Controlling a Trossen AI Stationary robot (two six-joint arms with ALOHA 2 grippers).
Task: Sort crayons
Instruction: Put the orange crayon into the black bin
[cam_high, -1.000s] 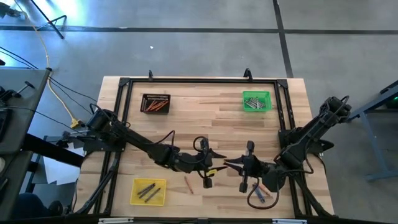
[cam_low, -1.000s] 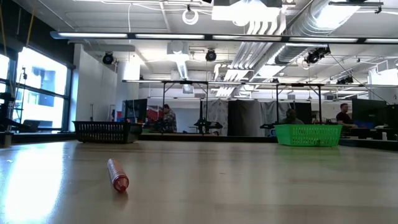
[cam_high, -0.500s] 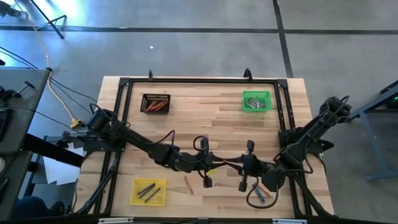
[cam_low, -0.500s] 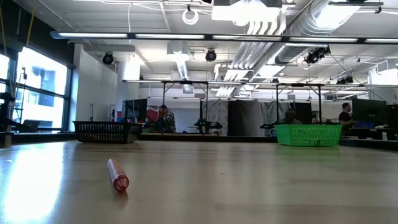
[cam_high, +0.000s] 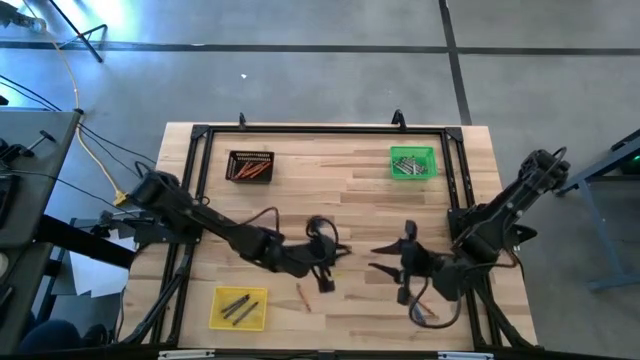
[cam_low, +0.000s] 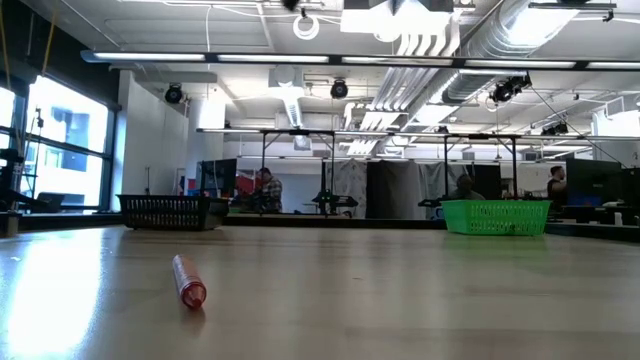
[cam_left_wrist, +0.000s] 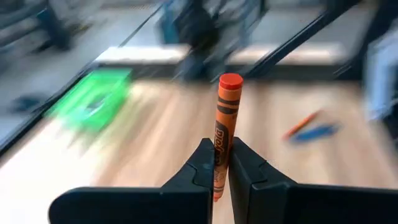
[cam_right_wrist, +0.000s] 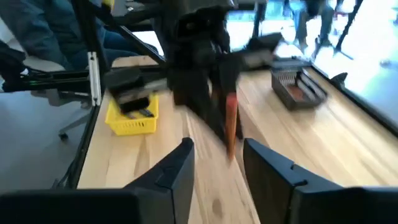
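Note:
My left gripper is over the middle of the table's near half and is shut on an orange crayon. My right gripper faces it a little to the right, open and with nothing between its fingers. The right wrist view shows the held crayon just ahead of them. One orange-red crayon lies flat on the table near the front, also seen in the low view. Neither gripper shows in the low view. My left gripper pinches the orange crayon's paper-wrapped lower part between its two fingers. The gripper reaches in from the table's left, nearly level. The crayon is clear of the table and stands about upright, most of its length above the fingertips.
A black tray with orange crayons sits far left, a green tray with grey ones far right, and a yellow tray with grey ones near left. A few loose crayons lie near the front right, under my right arm.
My left gripper has shut on the orange crayon, which my right gripper held out to it. My right gripper has then begun to open and to draw back toward the table's right edge. My left gripper has pulled slightly left with the crayon.

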